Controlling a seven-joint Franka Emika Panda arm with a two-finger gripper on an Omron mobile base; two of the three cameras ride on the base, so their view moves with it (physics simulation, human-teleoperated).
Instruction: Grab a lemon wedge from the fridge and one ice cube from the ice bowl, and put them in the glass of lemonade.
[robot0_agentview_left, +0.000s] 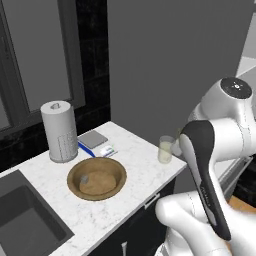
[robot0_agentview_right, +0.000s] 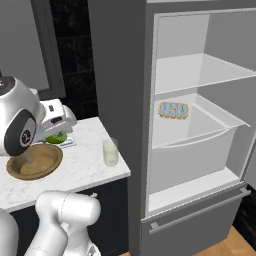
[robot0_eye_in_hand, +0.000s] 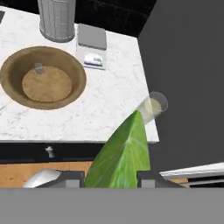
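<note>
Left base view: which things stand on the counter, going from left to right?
Sink basin → paper towel roll → ice bowl with the ice cube inside → glass of lemonade.

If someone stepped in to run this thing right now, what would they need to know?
Pincer: shut on the lemon wedge, above the counter's edge.
Glass of lemonade: at the counter's edge beside the fridge, whose door stands open.
Ice cube: in the ice bowl.
Done: wedge fetched.
Left: drop the wedge in the glass, then add one ice cube.
</note>
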